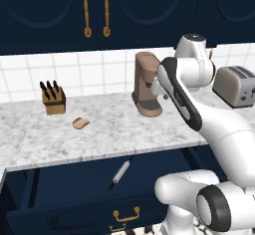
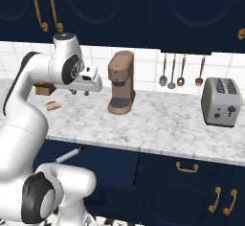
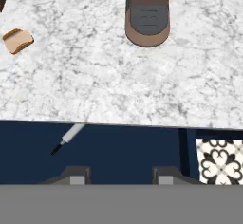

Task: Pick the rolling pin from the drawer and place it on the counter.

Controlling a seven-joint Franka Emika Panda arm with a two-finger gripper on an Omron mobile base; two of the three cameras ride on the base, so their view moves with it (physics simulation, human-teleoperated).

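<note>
Two fingertips of the gripper (image 3: 118, 174) stand well apart, holding nothing, as the arm hangs above the counter (image 1: 99, 134) looking straight down. Left to right: knife block (image 1: 53, 99), bread slice (image 1: 80, 123), brown coffee machine (image 1: 147, 83), toaster (image 1: 234, 85). Below, the rolling pin (image 1: 119, 173) lies slanted in the open drawer (image 1: 74, 219), partly under the counter's edge.

Navy drawer (image 1: 74, 194); white, black-ended rolling pin (image 1: 120, 173); speckled white-grey counter (image 1: 99, 134).

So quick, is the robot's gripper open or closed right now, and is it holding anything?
Gripper: open, holding nothing; the rolling pin lies in the drawer.
</note>
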